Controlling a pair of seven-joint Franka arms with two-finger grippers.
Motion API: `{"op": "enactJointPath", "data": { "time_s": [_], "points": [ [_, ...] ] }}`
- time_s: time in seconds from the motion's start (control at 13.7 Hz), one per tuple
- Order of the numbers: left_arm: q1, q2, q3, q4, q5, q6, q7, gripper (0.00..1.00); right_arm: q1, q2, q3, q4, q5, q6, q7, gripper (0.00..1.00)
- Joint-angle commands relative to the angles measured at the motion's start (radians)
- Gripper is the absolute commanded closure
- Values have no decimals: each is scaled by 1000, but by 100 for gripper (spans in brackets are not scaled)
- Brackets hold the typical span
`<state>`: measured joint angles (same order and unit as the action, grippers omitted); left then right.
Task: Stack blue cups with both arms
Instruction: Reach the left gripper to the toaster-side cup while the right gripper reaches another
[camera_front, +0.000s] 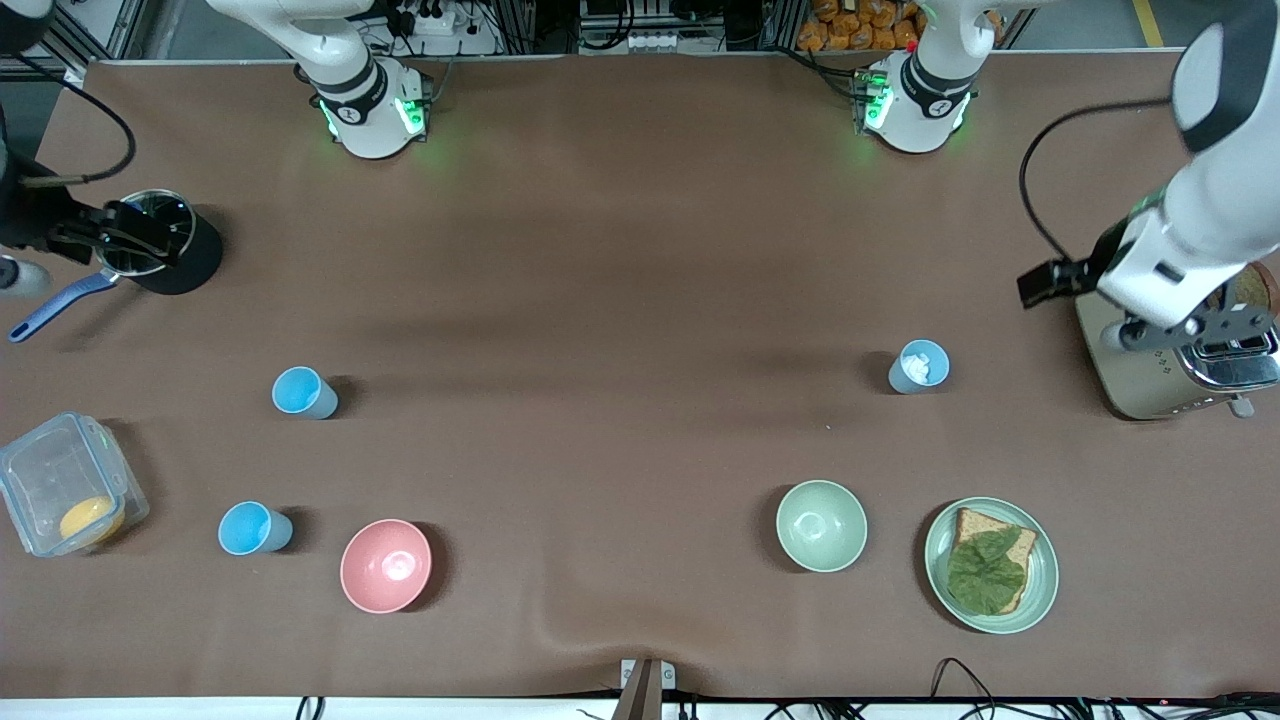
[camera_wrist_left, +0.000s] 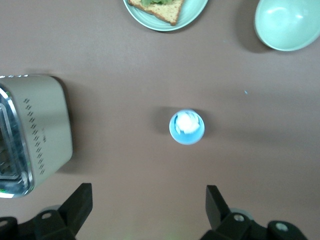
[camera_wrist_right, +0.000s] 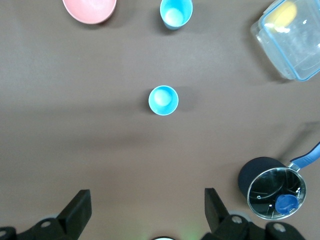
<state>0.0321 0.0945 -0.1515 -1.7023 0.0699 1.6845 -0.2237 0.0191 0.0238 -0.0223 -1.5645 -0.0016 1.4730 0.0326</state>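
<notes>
Three blue cups stand upright on the brown table. A duller grey-blue cup (camera_front: 918, 367) with something white inside stands near the toaster; it also shows in the left wrist view (camera_wrist_left: 186, 127). Two sky-blue cups stand toward the right arm's end: one (camera_front: 305, 392) (camera_wrist_right: 163, 100) farther from the front camera, one (camera_front: 255, 528) (camera_wrist_right: 175, 12) nearer, beside the pink bowl. My left gripper (camera_wrist_left: 149, 192) (camera_front: 1045, 283) is open and empty, high up by the toaster. My right gripper (camera_wrist_right: 147, 197) (camera_front: 150, 235) is open and empty, high over the pot.
A pink bowl (camera_front: 386, 565), a pale green bowl (camera_front: 821, 525) and a green plate (camera_front: 1040, 590) with toast and lettuce lie near the front edge. A toaster (camera_front: 1150, 380) stands at the left arm's end. A pot (camera_front: 190, 265) and a clear container (camera_front: 65, 490) are at the right arm's end.
</notes>
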Motion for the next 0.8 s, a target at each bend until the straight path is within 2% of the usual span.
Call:
{"op": "enactJointPath", "data": {
  "time_s": [0.0, 0.15, 0.29, 0.44, 0.59, 0.73],
  "points": [
    [54, -41, -5, -243, -19, 253, 0, 0, 4, 28, 2, 3, 11, -8, 3, 0],
    [60, -23, -5, -342, -53, 409, 0, 0, -17, 56, -5, 4, 11, -43, 3, 0],
    [55, 7, -8, -411, -62, 478, 0, 0, -82, 99, -2, 4, 22, -43, 3, 0],
    [54, 25, -14, -491, -62, 568, 0, 0, -90, 158, -4, 3, 9, -43, 0, 0],
    [55, 80, -14, -499, -62, 616, 0, 1, -103, 229, -4, 1, 11, -28, 0, 0],
    [61, 123, -14, -499, -62, 677, 1, 7, -105, 287, -4, -11, 11, 57, 0, 0]
  ]
}}
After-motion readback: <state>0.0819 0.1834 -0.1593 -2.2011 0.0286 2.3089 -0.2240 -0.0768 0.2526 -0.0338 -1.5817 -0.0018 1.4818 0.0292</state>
